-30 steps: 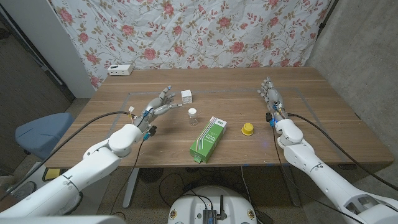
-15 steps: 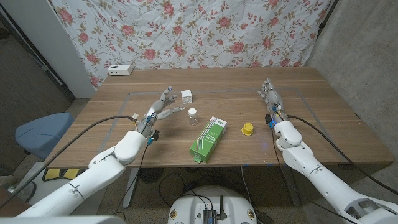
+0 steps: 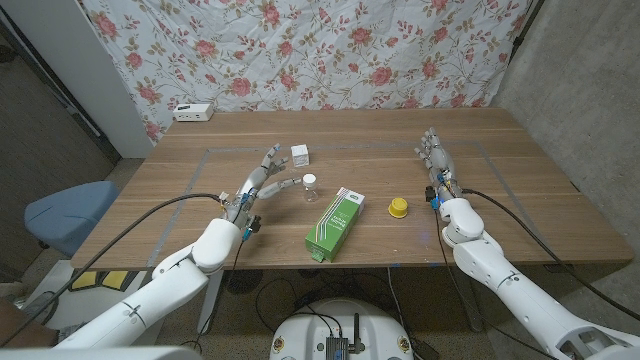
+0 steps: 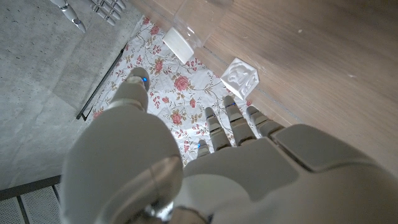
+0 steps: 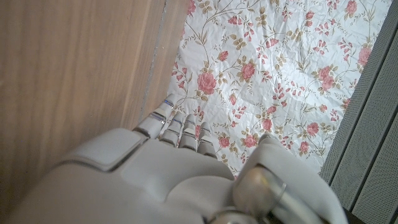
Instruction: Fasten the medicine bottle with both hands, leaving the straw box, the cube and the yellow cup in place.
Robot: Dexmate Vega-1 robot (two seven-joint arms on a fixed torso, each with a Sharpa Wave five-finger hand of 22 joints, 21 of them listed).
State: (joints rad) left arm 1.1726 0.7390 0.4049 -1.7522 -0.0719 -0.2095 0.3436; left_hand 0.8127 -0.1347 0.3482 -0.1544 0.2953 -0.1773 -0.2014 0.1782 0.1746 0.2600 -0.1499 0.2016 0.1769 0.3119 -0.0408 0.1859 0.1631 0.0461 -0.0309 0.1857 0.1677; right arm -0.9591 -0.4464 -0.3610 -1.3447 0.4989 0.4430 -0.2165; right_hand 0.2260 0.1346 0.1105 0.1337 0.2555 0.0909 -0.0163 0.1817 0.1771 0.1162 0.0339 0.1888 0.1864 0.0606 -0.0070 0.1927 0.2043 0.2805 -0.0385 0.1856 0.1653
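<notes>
Since the earlier frame, left robot hand advanced toward the medicine bottle, fingers spread, empty. Bottle stood upright mid-bench, between this hand and straw box; cube behind it. Right robot hand was open, well apart beyond yellow cup.

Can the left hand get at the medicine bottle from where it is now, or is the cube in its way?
Probably yes. The left hand is open beside the medicine bottle, thumb pointing toward it, with bare table between them. The cube sits farther back, off that line, and the straw box lies on the bottle's other side.
</notes>
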